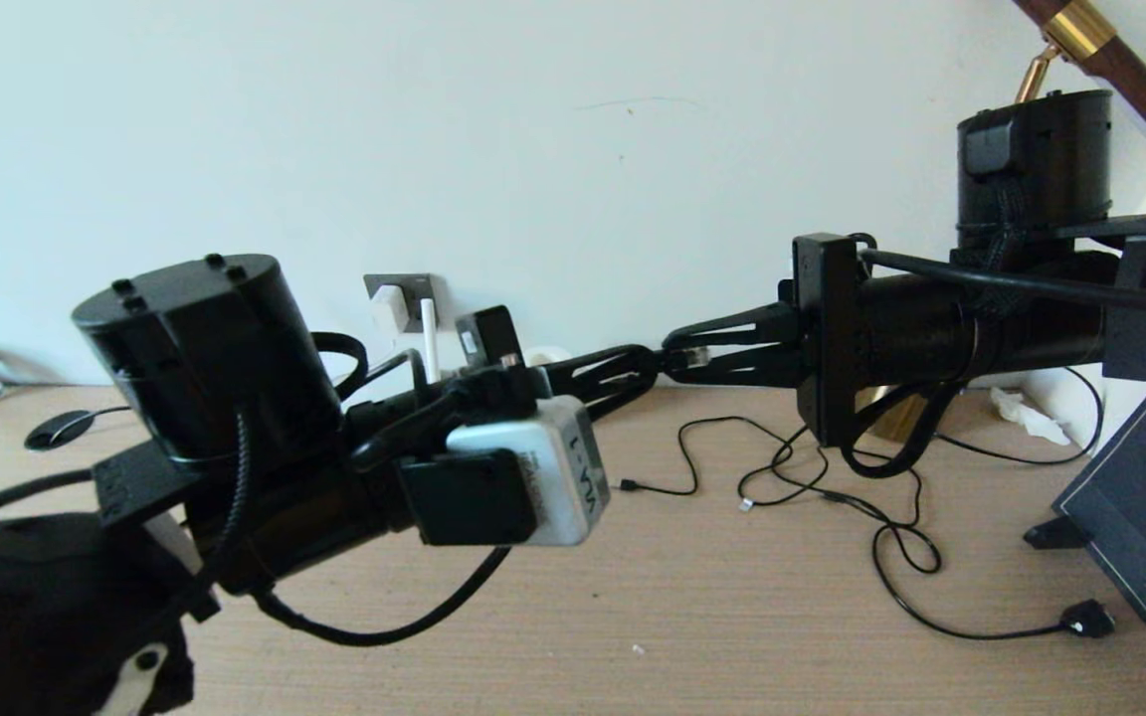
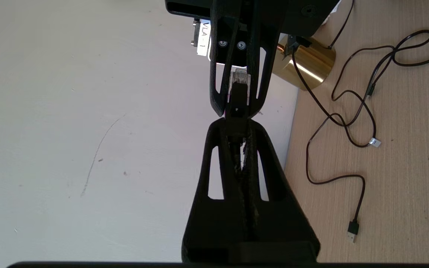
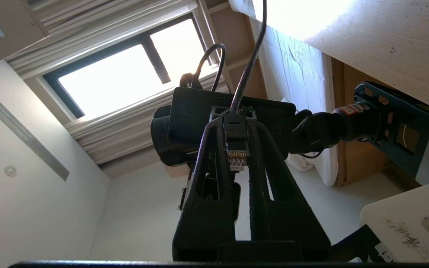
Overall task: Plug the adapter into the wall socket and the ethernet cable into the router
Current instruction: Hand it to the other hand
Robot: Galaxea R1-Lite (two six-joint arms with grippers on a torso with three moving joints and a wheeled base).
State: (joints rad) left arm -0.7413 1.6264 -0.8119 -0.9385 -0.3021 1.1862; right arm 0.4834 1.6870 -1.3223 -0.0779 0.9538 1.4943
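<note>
The adapter [image 1: 390,308] sits plugged into the wall socket [image 1: 404,290] on the wall above the back edge of the desk [image 1: 732,597], so the first half of the task reads as done. The second half is not done. The ethernet cable [image 1: 694,356] is held in the air between the two arms, well above the desk. The right hand [image 1: 707,353] is closed on the black boot of the plug [image 3: 235,149], with the clear tip lying between its fingers and pointing back toward the wrist, and the cable running out past the fingertips. The left hand [image 1: 623,376] meets it tip to tip and is closed on the cable just behind the boot [image 2: 237,111]; the left wrist view shows its fingers pressed together around the cord. This looks like a handover or a regrasp to turn the plug the right way round, though which hand is to carry on cannot be told. Of the router only one white antenna [image 1: 429,338] is seen, standing just beside the socket behind the left arm; its body and ports are hidden. Remaining, by my judgement: settle the grip, bring the plug to a port, and seat it. Other loose black leads [image 1: 832,497] lie on the desk near a brass lamp base [image 2: 307,67].
</note>
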